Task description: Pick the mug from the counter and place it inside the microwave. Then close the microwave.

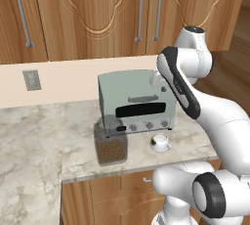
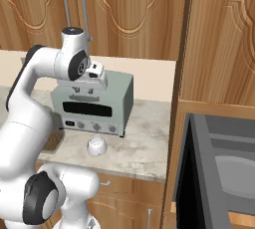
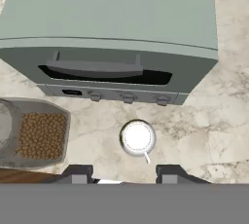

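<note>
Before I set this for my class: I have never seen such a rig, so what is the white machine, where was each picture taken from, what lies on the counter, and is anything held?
The white machine is a jointed robot arm on a rolling base. Two cameras ride behind it, left and right; the third looks down from its hand. On the marbled counter stand a pale green toaster oven, a glass jar of brown bits and a small white mug. The gripper hangs above the mug, jaws apart, holding nothing. At the right, the microwave stands open.
</note>
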Controlling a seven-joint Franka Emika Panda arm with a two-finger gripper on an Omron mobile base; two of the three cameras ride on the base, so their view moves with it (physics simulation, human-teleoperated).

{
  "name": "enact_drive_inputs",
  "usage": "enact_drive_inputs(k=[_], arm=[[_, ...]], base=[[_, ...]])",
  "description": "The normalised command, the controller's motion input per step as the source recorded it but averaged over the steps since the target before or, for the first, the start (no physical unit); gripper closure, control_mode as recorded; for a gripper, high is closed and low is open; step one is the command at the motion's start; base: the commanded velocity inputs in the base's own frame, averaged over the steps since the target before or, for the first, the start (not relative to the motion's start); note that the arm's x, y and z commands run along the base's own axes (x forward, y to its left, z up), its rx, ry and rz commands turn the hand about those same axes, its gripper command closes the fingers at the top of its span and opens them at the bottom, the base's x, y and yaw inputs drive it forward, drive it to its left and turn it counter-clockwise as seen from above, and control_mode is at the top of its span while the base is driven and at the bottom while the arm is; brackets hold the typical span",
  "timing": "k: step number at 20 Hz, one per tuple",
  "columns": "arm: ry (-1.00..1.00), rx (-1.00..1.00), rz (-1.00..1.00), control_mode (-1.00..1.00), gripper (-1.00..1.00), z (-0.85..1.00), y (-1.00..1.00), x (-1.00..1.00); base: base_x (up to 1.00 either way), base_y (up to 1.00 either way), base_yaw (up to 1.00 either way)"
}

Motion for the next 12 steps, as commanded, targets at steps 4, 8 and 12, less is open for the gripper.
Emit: enact_drive_inputs(k=[4,8,12], arm=[[-0.05,0.00,-0.02,-1.00,-1.00,0.00,0.01,-0.04],[-0.03,-0.01,0.00,-1.00,-1.00,-0.07,0.19,-0.10],[0.00,-0.03,0.00,-1.00,-1.00,-0.37,0.61,-0.15]], base=[[0.00,0.00,0.00],[0.00,0.00,0.00],[0.00,0.00,0.00]])
